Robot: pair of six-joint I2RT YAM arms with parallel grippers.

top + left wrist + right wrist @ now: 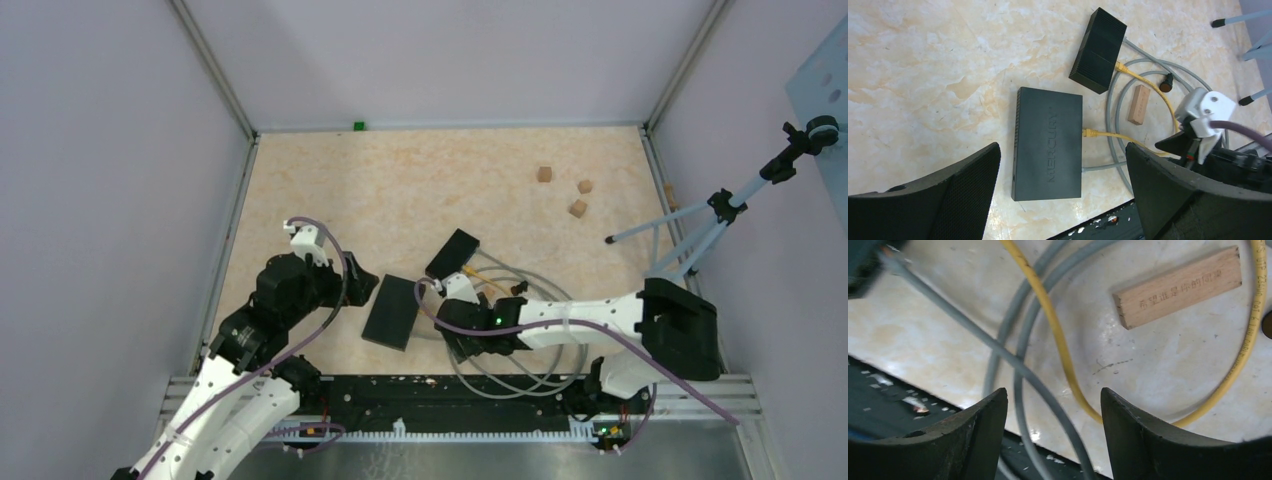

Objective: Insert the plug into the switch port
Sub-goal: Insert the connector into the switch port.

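We are holding our left claw wide open and empty just beside the switch, pointing at it. Our right claw is hanging on the switch's other side, jaws parted and gripping nothing, with a grey cable and the yellow cable running loose under the gap. The plug is sitting in the switch's side face, a wooden block is lying beyond it among the cable loops, and a black box is resting farther still.
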